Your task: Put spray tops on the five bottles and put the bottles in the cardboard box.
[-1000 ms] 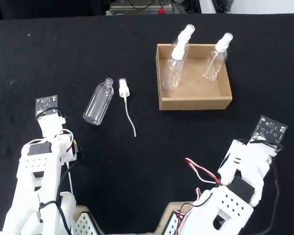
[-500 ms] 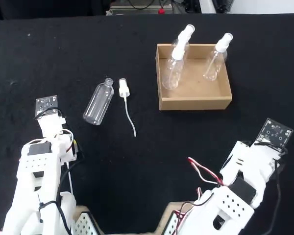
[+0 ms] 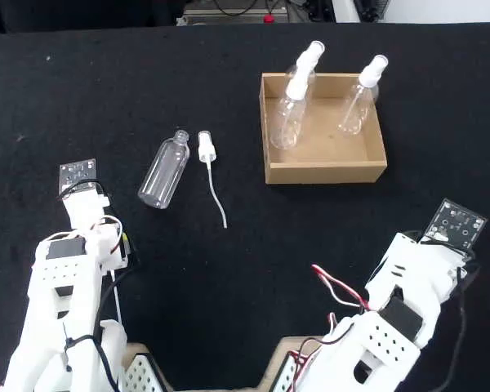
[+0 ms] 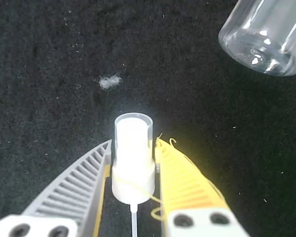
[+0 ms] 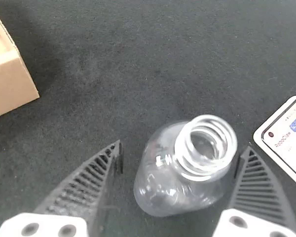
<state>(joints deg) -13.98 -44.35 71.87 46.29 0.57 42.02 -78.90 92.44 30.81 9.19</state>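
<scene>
Black table (image 3: 188, 73); cardboard box (image 3: 327, 173) with perhaps three capped bottles (image 3: 353, 110)

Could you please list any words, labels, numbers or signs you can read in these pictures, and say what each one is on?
On the phone: lines of print on the screen, too small and blurred to read.
On the box, the loose bottle and the loose spray top: none.

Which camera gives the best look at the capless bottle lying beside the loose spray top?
The high view: the whole bottle lies on the table, open neck included, with the loose spray top beside it. The left wrist view catches just its rounded base.
</scene>
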